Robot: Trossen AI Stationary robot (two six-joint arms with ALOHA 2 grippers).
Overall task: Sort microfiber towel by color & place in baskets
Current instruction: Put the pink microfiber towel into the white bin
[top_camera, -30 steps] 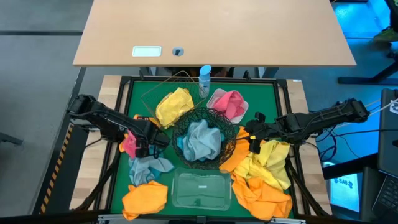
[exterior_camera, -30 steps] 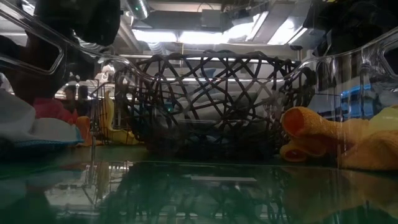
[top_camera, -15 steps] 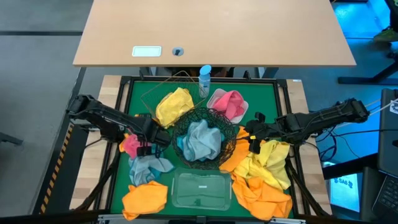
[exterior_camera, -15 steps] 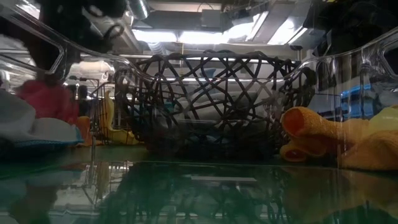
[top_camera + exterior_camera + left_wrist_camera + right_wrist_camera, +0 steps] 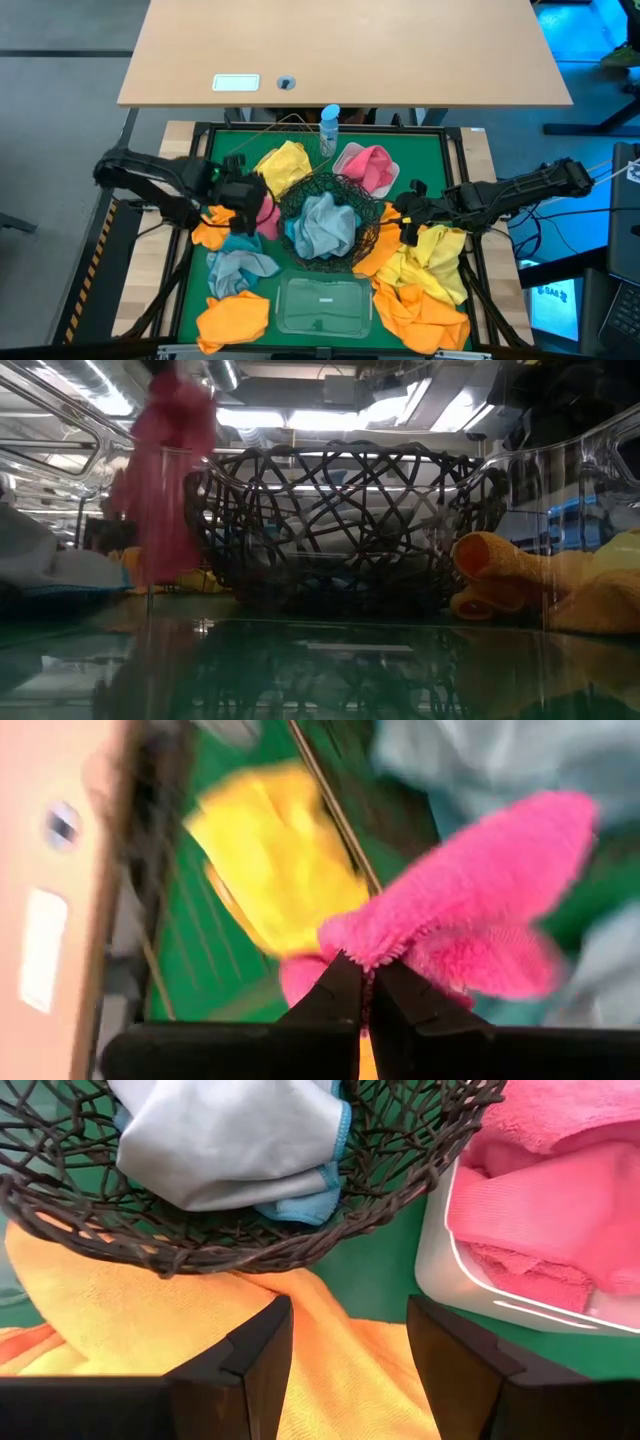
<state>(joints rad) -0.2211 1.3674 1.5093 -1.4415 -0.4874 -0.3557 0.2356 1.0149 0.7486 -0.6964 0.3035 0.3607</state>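
In the high view, the left end effector (image 5: 243,203) is seen pressed together on a pink towel (image 5: 264,218), lifted just left of the black wire bowl (image 5: 372,228). The white tray (image 5: 394,176), already holding a pink cloth, lies beyond the bowl, next to the blue-capped bottle (image 5: 329,124). For the step to go well, the pink towel should be carried over the bowl's rim to that tray and released only once it hangs fully above it. The right end effector (image 5: 412,222) is held spread above the orange and yellow pile at the right.

In the low view, the pink towel (image 5: 160,490) is seen hanging clear of the tabletop (image 5: 320,670), beside the bowl (image 5: 330,525); enough height should be kept so that the trailing cloth is not caught on the wire.

In the left wrist view, the fingertips (image 5: 340,982) are pinched on a fold of the pink towel (image 5: 480,885); the grip looks shallow, so a smooth, unhurried carry is advised.

In the right wrist view, the fingers (image 5: 250,1355) stand apart over an orange towel (image 5: 180,1340), with the grey towel (image 5: 230,1135) in the bowl and the tray (image 5: 470,1295) ahead.
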